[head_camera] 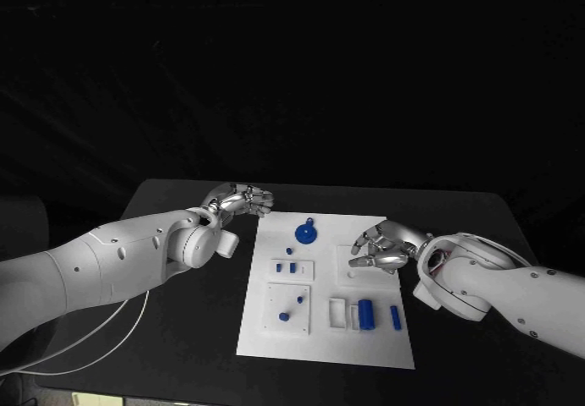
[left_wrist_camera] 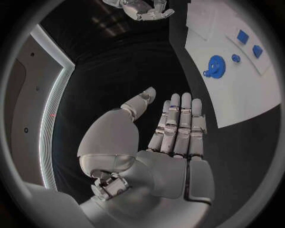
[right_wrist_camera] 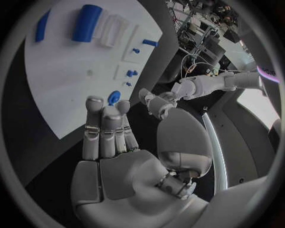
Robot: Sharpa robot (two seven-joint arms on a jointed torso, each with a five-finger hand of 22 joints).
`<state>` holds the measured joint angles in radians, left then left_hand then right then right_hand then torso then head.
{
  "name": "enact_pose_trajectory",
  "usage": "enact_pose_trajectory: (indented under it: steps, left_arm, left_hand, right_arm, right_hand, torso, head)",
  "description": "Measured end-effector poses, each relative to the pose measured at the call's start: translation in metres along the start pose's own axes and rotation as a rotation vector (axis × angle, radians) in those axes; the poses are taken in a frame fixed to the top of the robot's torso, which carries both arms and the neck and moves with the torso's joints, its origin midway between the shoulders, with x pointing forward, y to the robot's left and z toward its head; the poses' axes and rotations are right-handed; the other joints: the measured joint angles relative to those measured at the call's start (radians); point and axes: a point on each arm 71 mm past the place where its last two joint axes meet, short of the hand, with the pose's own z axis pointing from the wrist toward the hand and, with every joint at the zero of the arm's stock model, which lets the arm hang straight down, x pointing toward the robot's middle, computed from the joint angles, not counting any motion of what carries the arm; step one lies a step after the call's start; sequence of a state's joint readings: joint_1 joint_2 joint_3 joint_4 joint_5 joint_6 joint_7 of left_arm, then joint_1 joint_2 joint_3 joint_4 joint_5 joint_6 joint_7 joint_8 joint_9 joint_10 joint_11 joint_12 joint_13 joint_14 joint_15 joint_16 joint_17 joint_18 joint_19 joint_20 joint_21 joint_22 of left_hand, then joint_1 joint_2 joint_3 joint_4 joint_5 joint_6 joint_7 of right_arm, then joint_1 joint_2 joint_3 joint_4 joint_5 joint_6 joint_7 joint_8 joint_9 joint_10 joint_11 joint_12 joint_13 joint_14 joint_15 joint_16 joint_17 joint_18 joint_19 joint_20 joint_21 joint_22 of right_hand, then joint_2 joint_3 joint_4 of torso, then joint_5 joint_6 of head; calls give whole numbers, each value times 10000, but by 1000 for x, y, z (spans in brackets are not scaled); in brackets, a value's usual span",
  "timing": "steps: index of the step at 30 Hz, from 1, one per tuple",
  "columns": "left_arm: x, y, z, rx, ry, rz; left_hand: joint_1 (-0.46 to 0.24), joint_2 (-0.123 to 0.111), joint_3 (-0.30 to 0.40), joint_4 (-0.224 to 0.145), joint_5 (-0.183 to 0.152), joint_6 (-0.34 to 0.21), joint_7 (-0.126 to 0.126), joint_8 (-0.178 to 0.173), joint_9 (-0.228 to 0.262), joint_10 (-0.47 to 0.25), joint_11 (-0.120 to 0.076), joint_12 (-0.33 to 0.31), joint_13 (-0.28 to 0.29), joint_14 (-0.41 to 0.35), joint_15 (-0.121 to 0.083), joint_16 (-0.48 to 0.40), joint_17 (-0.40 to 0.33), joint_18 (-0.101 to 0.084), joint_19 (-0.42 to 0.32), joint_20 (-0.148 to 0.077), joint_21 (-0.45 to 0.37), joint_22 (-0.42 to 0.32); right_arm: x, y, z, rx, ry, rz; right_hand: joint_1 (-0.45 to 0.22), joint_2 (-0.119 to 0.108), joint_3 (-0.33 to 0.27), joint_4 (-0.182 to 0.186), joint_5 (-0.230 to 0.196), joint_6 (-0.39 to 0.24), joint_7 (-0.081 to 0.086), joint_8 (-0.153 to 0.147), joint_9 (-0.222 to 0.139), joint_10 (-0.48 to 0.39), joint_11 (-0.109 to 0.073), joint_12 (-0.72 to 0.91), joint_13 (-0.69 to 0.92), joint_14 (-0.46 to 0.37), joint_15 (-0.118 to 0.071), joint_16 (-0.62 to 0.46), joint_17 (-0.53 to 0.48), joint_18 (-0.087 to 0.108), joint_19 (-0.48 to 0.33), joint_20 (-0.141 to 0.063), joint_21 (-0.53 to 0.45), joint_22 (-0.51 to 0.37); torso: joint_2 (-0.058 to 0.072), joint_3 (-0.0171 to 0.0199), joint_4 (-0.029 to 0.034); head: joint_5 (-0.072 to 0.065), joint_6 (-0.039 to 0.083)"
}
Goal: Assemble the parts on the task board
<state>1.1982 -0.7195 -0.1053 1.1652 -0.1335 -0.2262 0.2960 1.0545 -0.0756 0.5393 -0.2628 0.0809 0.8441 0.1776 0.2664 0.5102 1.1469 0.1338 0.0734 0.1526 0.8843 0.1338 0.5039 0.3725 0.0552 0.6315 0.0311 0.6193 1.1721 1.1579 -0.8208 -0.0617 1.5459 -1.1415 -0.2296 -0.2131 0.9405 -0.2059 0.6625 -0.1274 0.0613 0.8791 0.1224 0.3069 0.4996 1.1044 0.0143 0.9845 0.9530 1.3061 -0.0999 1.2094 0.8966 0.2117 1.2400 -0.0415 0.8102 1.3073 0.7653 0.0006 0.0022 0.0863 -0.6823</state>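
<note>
Head view: whole task board [head_camera: 319,338] laid out white on the black table [head_camera: 463,211], with the left hand [head_camera: 240,201] off its far left corner over bare tabletop and the right hand [head_camera: 380,250] over its right edge. On the board, seen from above: a blue gear [head_camera: 306,232] near the far edge, small blue parts [head_camera: 289,250] below it, a larger blue cylinder [head_camera: 366,314] and a slim blue bar [head_camera: 395,316] toward the near right. Left wrist view: adds the palm side of the left hand [left_wrist_camera: 160,142], fingers straight and close together, thumb apart, holding nothing, touching nothing; also the gear [left_wrist_camera: 215,65] and two small blue blocks [left_wrist_camera: 242,36] on the board's corner [left_wrist_camera: 249,95], and the other hand [left_wrist_camera: 145,8] far off at the rim. Right wrist view: right hand [right_wrist_camera: 125,156] likewise open, fingers extended side by side, thumb apart, empty, hovering above the board [right_wrist_camera: 65,90]; beyond the fingertips the cylinder [right_wrist_camera: 87,23], the bar [right_wrist_camera: 42,25], and the gear [right_wrist_camera: 114,97] partly hidden behind the fingers. Past the table, only darkness from above.
</note>
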Motion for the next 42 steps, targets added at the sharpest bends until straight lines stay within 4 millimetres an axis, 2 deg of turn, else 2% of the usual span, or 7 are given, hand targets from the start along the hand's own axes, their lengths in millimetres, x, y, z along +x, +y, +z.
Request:
enact_pose_trajectory:
  steps: [2, 9, 20, 24, 33, 38, 42]
  left_arm:
    - [-1, 3, 0, -46, -28, -6]
    - [-2, 12, -2, -206, -102, -56]
    - [3, 19, -6, -325, 27, -202]
    - [8, 20, -10, -360, 195, -263]
    - [17, 22, -13, -397, 491, -352]
    - [20, 22, -14, -397, 594, -384]
    - [19, 22, -15, -408, 594, -388]
  left_hand:
    - [0, 0, 0, 0, 0, 0, 0, 0, 0, 0, 0, 0, 0, 0, 0, 0, 0, 0, 13, 13, 0, 2]
    - [0, 0, 0, 0, 0, 2, 2, 0, -10, 0, 0, 0, -10, 0, 0, -20, 10, -5, 13, 13, 0, 2]
    - [-74, -73, -67, 67, 0, 5, 5, 0, -20, 0, 0, 0, -30, 0, 0, -79, 60, -12, 13, 13, -39, 15]
    - [-202, -101, -116, 116, -58, 5, 5, 0, -30, 0, 0, 0, -37, 0, 0, -88, 79, -13, 13, 13, -51, 31]
    - [-1260, -256, -1261, 65, -277, -65, 6, 0, -53, 0, 0, 0, -98, 0, 0, -240, 251, -18, 13, 13, -221, 60]
    - [-1416, -244, -1434, 54, -277, -128, 13, 0, -63, 0, 0, 0, -110, 0, 0, -269, 293, -21, 13, 13, -271, 59]
    - [-1458, -202, -1461, 28, -277, -135, 6, 0, -65, 0, 0, 0, -120, 0, 0, -279, 303, -24, 13, 13, -271, 59]
  right_arm:
    - [1, -8, -2, 487, 386, 17]
    - [11, -34, -11, 2133, 1541, 128]
    - [45, -56, -22, 3533, 2873, 300]
    - [61, -63, -24, 3841, 3232, 228]
    - [82, -63, -20, 3935, 3500, 12]
    - [92, -63, -15, 3954, 3549, -56]
    - [101, -61, -11, 3941, 3623, -98]
  right_hand:
    - [-338, 93, -40, 238, -41, 70, -69, 0, 58, 2, -3, 523, 421, 6, -1, 180, 163, -1, 54, -53, 102, 0]
    - [-975, 470, -37, 425, -79, 119, -119, 91, 294, -108, -35, 1435, 1245, 12, -25, 513, 545, -3, 141, -107, 382, 0]
    - [-1908, 472, -98, 485, -79, 133, -133, 147, 529, -111, -36, 1654, 1538, -55, -91, 638, 741, -23, 106, -183, 626, 0]
    - [-2074, 468, -107, 494, -79, 133, -134, 147, 573, -111, -37, 1655, 1556, -55, -91, 638, 762, -24, 107, -186, 642, 0]
    - [-2253, 363, -108, 493, -79, 133, -134, 146, 621, -112, -38, 1655, 1584, -55, -90, 638, 791, -32, 81, -228, 686, 0]
    - [-2356, 339, -108, 493, -79, 133, -134, 146, 642, -112, -38, 1654, 1585, -58, -94, 638, 794, -34, 81, -228, 726, 0]
    - [-2374, 320, -108, 492, -79, 133, -134, 146, 642, -113, -38, 1654, 1585, -59, -94, 638, 801, -34, 81, -227, 726, -1]
  torso:
    - [-34, 17, -30]
    - [-145, 64, -99]
    - [-388, 60, -188]
    - [-498, 36, -212]
    - [-755, -49, -259]
    - [-814, -102, -239]
    - [-825, -121, -221]
  head:
    - [-14, -12]
    - [-46, -95]
    - [-164, -193]
    - [-187, -233]
    - [-199, -335]
    - [-235, -383]
    - [-248, -423]
